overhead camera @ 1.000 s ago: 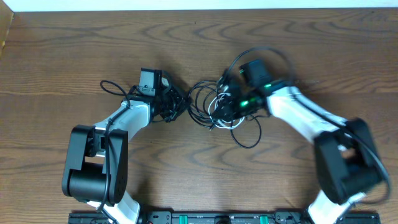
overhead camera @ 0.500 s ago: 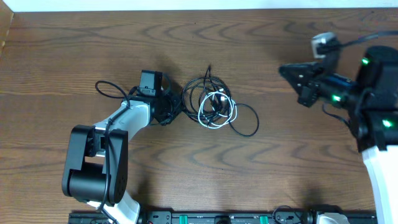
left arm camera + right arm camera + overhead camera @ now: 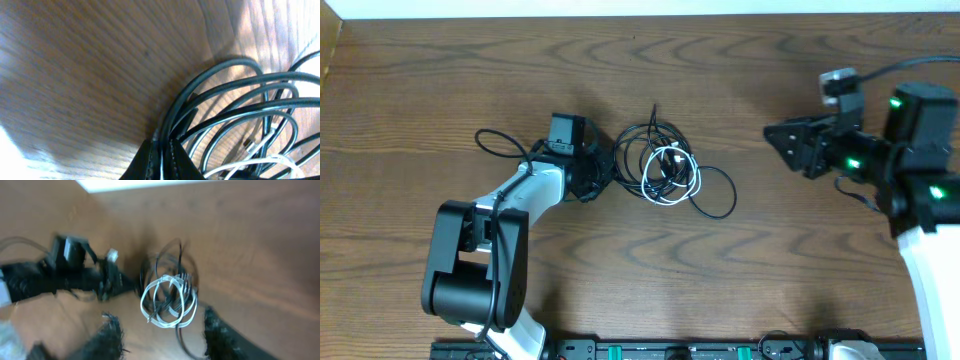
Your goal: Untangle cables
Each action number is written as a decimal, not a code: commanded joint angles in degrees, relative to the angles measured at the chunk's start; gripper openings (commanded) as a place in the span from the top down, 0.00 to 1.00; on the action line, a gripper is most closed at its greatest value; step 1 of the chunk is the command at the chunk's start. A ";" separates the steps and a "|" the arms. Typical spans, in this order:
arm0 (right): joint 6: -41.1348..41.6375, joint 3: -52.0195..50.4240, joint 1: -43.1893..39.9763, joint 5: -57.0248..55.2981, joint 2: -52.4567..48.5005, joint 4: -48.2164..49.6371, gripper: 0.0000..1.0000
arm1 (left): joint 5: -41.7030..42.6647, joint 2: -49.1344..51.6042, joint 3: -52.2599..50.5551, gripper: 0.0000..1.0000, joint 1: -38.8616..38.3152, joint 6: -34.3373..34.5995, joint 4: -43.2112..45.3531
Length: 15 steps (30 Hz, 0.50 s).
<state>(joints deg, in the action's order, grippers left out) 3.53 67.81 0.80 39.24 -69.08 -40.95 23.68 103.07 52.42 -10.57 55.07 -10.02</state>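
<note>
Lying on the table as one heap, near the centre: the cables, black loops stacked over one another with the white cable coiled in the middle and one black loop trailing to the near right. At the heap's left rim, pinched shut on a black cable: the left gripper. Well off to the right, parted and holding nothing: the right gripper. Likely to go wrong from here: dragging the whole heap instead of freeing one cord, since only the left side is anchored and the loops seem to pass through each other (judged from the overlaps, not from any traced path); cinching the white coil tighter by pulling a black strand straight out to the right; closing on two strands at once, black lying on black where the loops are densest; slipping out of the left pinch, the cord looking thin and smooth. Hard to make out: which black cord sits in the left pinch, and whether only one; where the plug ends lie, apart from one thin end pointing to the far side; the crossings under the white coil. Blurred throughout in the right wrist view; cut off in the left wrist view beyond the nearest loops.
</note>
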 commanded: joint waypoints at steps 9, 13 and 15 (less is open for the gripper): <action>6.86 -0.09 12.13 -6.97 -23.89 6.08 0.44 | -0.72 0.11 -0.46 0.92 -6.40 -4.26 -0.26; 12.00 -0.09 14.38 -1.97 -28.87 9.94 0.46 | -4.48 0.11 -0.46 0.92 -7.93 -4.24 -0.26; 18.56 -0.09 15.52 -1.60 -29.62 10.73 0.48 | -6.14 0.11 -0.46 0.92 -8.50 -4.22 -0.24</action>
<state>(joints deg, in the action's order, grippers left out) 12.21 67.77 14.81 35.38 -98.17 -30.92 21.50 103.07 52.42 -18.26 52.21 -10.00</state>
